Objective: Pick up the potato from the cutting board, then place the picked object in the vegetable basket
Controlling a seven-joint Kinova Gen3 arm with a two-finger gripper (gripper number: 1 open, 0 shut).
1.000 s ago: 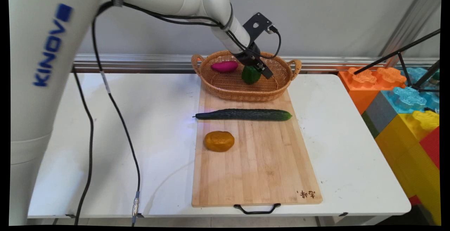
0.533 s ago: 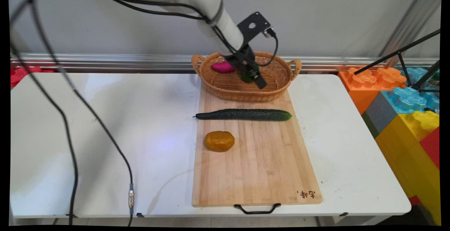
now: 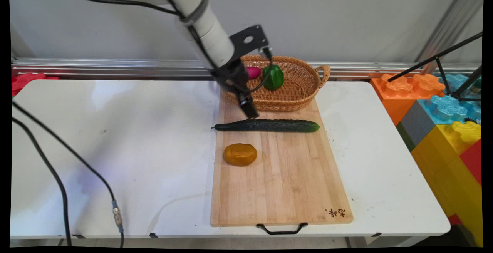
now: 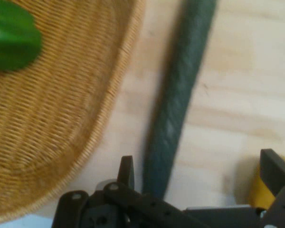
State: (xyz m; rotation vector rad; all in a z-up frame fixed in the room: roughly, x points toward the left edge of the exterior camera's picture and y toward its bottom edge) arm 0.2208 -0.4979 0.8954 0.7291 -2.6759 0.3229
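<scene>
One open, empty tool (image 3: 249, 111) just above cucumber (image 3: 267, 125), beside basket rim (image 3: 269, 106); bare board (image 3: 285, 176) nearby.

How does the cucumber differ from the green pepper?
The cucumber is long, thin and dark green; the green pepper is short, plump and brighter. The cucumber lies flat on the cutting board; the pepper sits in the wicker basket. Both are green vegetables.

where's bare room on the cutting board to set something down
Free: the cutting board's near half, from the cucumber and the potato to its handle. Crowded: the far end, where the basket sits and the open gripper hangs over the cucumber.
</scene>
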